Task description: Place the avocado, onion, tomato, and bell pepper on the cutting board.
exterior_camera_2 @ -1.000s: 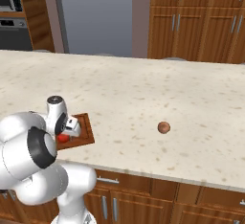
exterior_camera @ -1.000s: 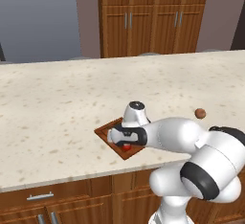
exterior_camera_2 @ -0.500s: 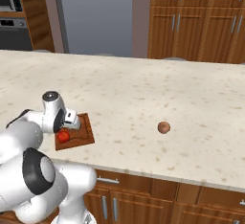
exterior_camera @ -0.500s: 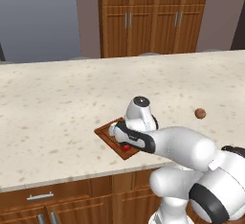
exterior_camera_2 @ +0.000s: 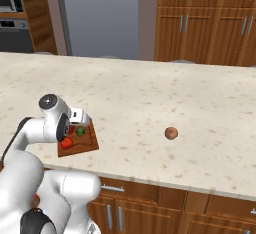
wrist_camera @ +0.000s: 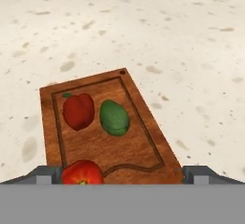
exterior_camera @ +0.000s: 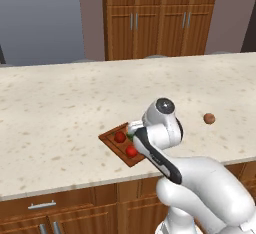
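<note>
The speckled tabletop [exterior_camera: 60,108] carries the cutting board [wrist_camera: 143,137] near its front edge, and everything else is placed from that board. Three items lie on it: the bell pepper [wrist_camera: 78,110] toward the far end with its green stem showing, the avocado [wrist_camera: 114,117] just beside it, and the tomato [wrist_camera: 82,172] at the near end, closest to the claw [wrist_camera: 122,180]. The onion [exterior_camera_2: 171,133] sits alone on the tabletop, well apart from the board, off to its right.

The claw hangs above the board's near end with its jaws apart and nothing between them, so the tomato looks freshly set down. Three of four items are placed; the step in hand is most likely the release and retreat. The next move calls for swinging right to the onion and grasping a small round thing that may roll.

Against the picture of a second ago, the arm has lifted and drawn back from the board, and the items on it now show plainly.
</note>
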